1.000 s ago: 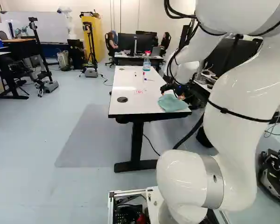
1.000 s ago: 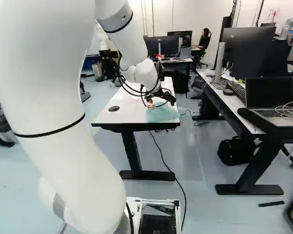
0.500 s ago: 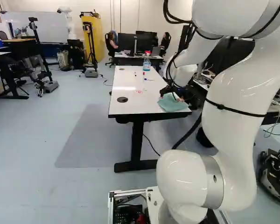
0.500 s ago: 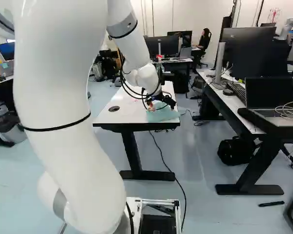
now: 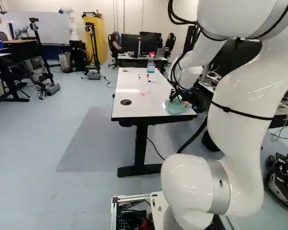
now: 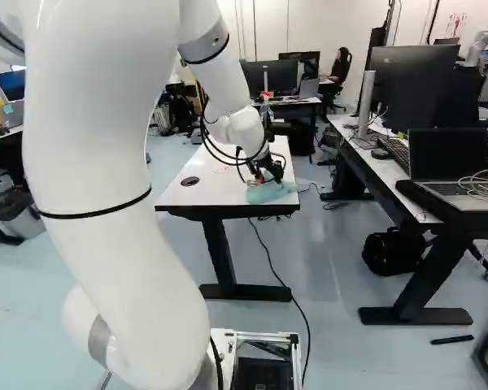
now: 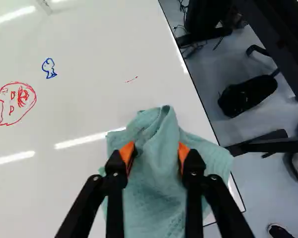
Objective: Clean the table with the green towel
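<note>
Hand [image 5: 178, 101] grasping the bunched towel [image 7: 159, 198] between orange pads [image 7: 183, 151]; towel on tabletop [image 7: 64, 198], reaching its edge; red drawing [image 7: 23, 95] well apart.

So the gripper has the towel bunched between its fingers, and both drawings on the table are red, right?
Not quite: the wrist view shows the larger drawing in red, but the smaller one in blue. The gripper does have the towel bunched between its fingers.

Towel: pale green [image 7: 156, 198], rumpled, pinched into a raised fold; on the counter's [image 5: 146, 108] near right corner.
Counter: glossy white, marked with red and blue drawings [image 7: 23, 96].
</note>
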Robot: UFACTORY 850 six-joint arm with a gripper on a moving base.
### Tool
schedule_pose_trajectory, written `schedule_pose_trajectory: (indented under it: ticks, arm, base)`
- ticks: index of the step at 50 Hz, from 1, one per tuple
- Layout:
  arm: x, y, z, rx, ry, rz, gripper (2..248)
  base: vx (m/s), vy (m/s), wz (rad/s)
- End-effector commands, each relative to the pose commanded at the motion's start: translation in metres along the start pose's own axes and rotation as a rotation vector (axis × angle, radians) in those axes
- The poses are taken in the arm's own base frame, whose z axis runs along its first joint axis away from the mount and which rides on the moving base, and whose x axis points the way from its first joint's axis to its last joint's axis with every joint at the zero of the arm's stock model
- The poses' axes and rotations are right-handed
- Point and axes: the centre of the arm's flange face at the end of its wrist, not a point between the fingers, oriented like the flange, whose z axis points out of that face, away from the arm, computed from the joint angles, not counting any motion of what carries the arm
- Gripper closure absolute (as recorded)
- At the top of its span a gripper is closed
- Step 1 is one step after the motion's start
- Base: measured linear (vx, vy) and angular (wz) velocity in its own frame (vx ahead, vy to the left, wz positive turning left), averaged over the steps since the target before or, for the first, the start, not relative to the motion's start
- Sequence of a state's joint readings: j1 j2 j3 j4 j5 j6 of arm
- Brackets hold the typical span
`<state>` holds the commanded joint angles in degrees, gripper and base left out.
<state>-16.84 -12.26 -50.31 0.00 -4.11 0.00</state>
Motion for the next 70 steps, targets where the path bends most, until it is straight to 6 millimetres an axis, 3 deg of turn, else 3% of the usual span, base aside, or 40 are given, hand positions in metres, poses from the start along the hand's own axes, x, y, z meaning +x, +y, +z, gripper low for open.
schedule_pose_trajectory:
  ticks: [2, 3, 7, 8, 13, 14, 27, 70]
  arm:
    - [0.0, 0.0, 0.0, 0.0, 0.0, 0.0, 117]
    - [0.0, 0.0, 0.0, 0.0, 0.0, 0.0, 154]
    - [0.0, 0.0, 0.0, 0.0, 0.0, 0.0, 154]
    - [0.0, 0.0, 0.0, 0.0, 0.0, 0.0, 188]
    - [0.0, 0.0, 0.0, 0.0, 0.0, 0.0, 188]
    - [0.0, 0.0, 0.0, 0.0, 0.0, 0.0, 208]
    - [0.001, 0.0, -0.005, 0.0, 0.009, 0.0, 208]
    - [0.018, -0.002, -0.057, 0.003, 0.11, -0.004, 208]
  base:
    - [0.0, 0.0, 0.0]
    - [0.0, 0.0, 0.0]
    - [0.0, 0.0, 0.0]
    - [0.0, 0.0, 0.0]
    - [0.0, 0.0, 0.0]
    - [0.0, 0.0, 0.0]
    - [0.0, 0.0, 0.0]
    - [0.0, 0.0, 0.0]
